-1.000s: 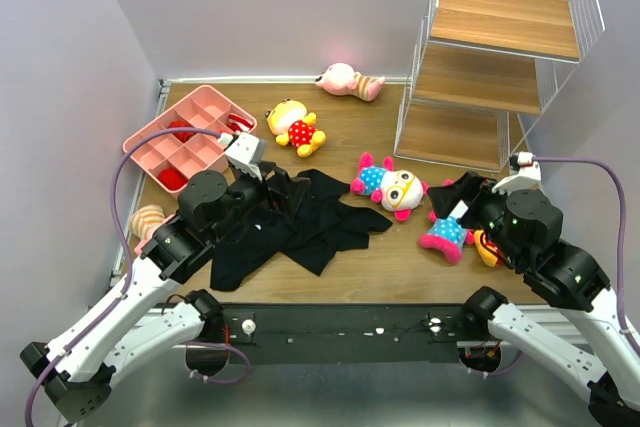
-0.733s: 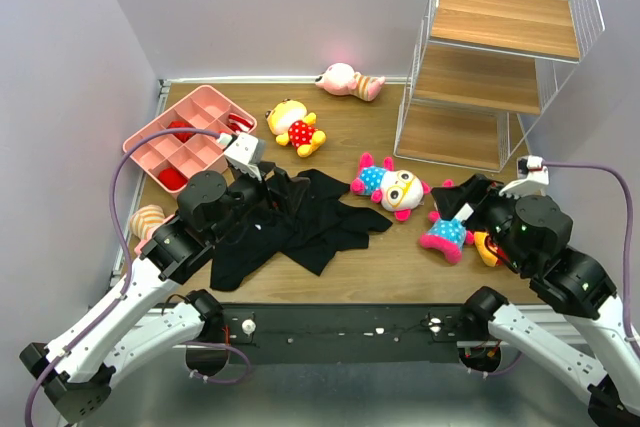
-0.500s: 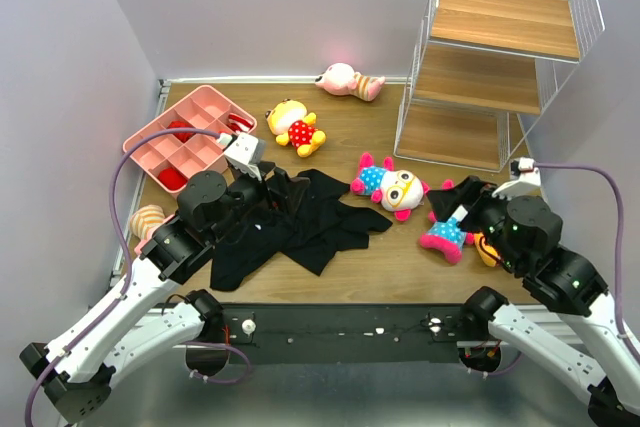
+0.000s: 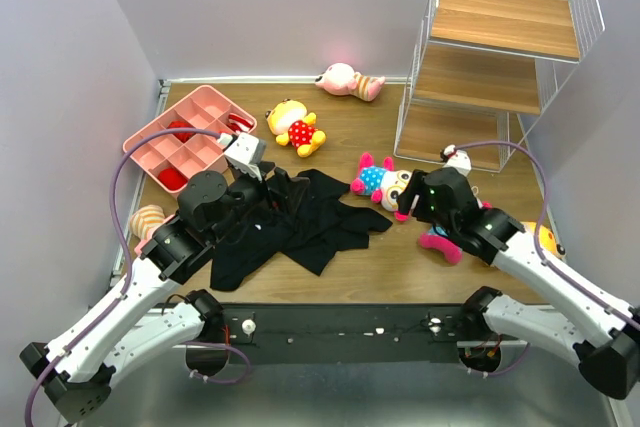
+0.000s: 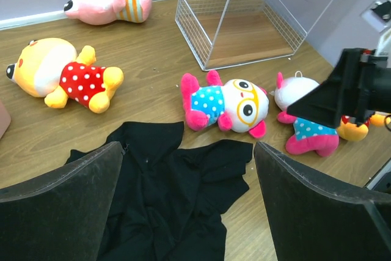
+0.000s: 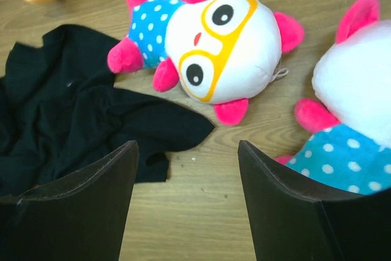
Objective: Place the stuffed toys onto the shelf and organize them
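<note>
Plush is all on the bench [image 4: 350, 147], none on the shelf [image 4: 505, 19], which is white wire with three light wood boards, far right corner. Bench is brown wood grain, walls plain pale lilac.

Both pincers are released, holding nothing. Left pincer [image 5: 188, 151] hangs over the crumpled black cloth [image 5: 171, 187]. Right pincer [image 6: 186, 151] is over bare wood just beside the glasses doll [image 6: 214, 47]: round white face, blue dotted body, pink limbs. Its twin [image 6: 360, 108] lies close by, face not showing.

Right wrist shows the yellow stitched glasses; top view shows them only partly. Yellow doll [image 4: 295, 129] with red dotted body and striped pink doll [image 4: 350, 80] lie further back. Only top view catches a second striped doll [image 4: 150, 219] at the left edge near the pink tray [image 4: 205, 107]. Orange bit [image 4: 546, 239] behind my right arm is probably the second yellow doll, mostly hidden.
</note>
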`<action>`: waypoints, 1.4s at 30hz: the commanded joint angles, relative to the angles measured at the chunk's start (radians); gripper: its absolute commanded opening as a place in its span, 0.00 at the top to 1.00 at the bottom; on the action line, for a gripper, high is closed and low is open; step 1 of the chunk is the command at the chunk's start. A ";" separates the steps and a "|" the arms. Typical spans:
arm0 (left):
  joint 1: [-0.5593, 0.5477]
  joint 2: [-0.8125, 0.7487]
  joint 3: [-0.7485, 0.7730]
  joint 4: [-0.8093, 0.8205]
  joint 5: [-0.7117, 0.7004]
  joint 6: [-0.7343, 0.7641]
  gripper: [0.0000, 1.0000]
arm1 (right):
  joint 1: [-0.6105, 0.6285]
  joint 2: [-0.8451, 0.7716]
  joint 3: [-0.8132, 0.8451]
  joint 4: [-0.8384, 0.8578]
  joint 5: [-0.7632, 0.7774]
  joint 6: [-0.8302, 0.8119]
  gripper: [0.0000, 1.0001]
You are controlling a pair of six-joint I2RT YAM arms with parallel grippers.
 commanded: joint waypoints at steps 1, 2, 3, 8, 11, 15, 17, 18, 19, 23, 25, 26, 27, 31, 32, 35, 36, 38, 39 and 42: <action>-0.005 0.001 0.000 -0.007 -0.012 0.015 0.01 | -0.015 0.120 0.007 0.034 0.110 0.298 0.25; -0.006 -0.002 0.000 -0.009 -0.010 0.013 0.01 | -0.016 0.142 0.013 0.021 0.116 0.353 0.25; -0.006 0.000 0.000 -0.007 -0.012 0.013 0.01 | -0.018 0.162 0.018 0.007 0.117 0.451 0.25; -0.006 -0.005 0.000 -0.007 -0.007 0.013 0.01 | -0.018 0.275 0.097 -0.101 0.086 0.763 0.25; -0.006 -0.003 0.002 -0.006 0.005 0.013 0.01 | -0.018 0.304 0.123 -0.100 0.072 0.871 0.25; -0.006 -0.003 0.002 -0.006 0.007 0.013 0.01 | -0.018 0.390 0.133 -0.089 0.087 1.012 0.25; -0.006 -0.003 0.000 -0.006 0.004 0.013 0.01 | -0.018 0.436 0.143 -0.086 0.103 1.029 0.25; -0.006 -0.003 0.000 -0.006 0.004 0.013 0.01 | -0.018 0.456 0.154 -0.080 0.119 1.030 0.25; -0.005 -0.003 0.000 -0.007 0.001 0.015 0.01 | -0.018 0.502 0.157 -0.076 0.123 1.020 0.25; -0.006 -0.003 0.000 -0.007 -0.001 0.016 0.01 | -0.018 0.571 0.170 -0.053 0.155 0.958 0.27; -0.006 -0.003 0.000 -0.007 0.001 0.015 0.01 | -0.016 0.576 0.157 0.004 0.185 0.868 0.38; -0.005 -0.003 0.000 -0.007 0.001 0.015 0.01 | -0.016 0.573 0.153 0.016 0.201 0.839 0.44; -0.005 -0.003 0.000 -0.007 0.001 0.015 0.01 | -0.019 0.568 0.145 0.041 0.230 0.811 0.49; -0.005 -0.006 0.000 -0.009 -0.001 0.016 0.01 | -0.018 0.506 0.093 0.124 0.297 0.614 0.77; -0.005 -0.006 0.000 -0.007 -0.001 0.018 0.01 | -0.018 0.487 0.076 0.151 0.305 0.566 0.85; -0.005 -0.005 0.000 -0.007 -0.001 0.018 0.01 | -0.018 0.411 0.038 0.190 0.334 0.455 0.99; -0.006 -0.005 0.000 -0.009 -0.002 0.019 0.02 | -0.018 0.394 0.033 0.166 0.348 0.446 0.99; -0.006 -0.003 0.000 -0.009 -0.006 0.019 0.02 | -0.018 0.331 0.025 0.164 0.345 0.415 0.99; -0.006 -0.005 0.000 -0.009 -0.007 0.021 0.02 | -0.016 0.312 0.021 0.165 0.333 0.403 0.99; -0.006 -0.002 0.000 -0.010 -0.016 0.022 0.02 | -0.019 0.298 0.037 0.057 0.324 0.479 0.73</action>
